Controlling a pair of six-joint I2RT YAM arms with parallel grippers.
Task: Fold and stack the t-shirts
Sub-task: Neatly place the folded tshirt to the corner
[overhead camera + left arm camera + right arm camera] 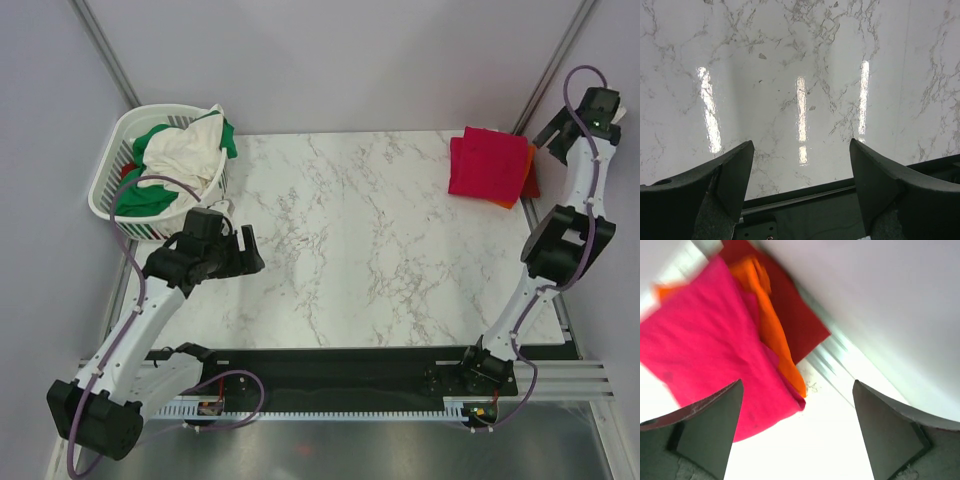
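A folded stack lies at the table's back right: a crimson-pink t-shirt (487, 160) on top, an orange one (518, 192) and a dark red one (533, 180) under it. In the right wrist view the pink shirt (705, 355), orange shirt (771, 330) and dark red shirt (795, 315) show between the open fingers. My right gripper (560, 125) is open and empty, raised beside the stack. My left gripper (243, 248) is open and empty over bare table (800, 90) near the basket. Cream-white (190, 152) and green (150, 195) t-shirts lie bunched in the basket.
The white slatted basket (108, 170) stands at the back left corner. Grey walls close in the table on the left, back and right. A black rail (340, 365) runs along the near edge, also seen in the left wrist view (805, 197).
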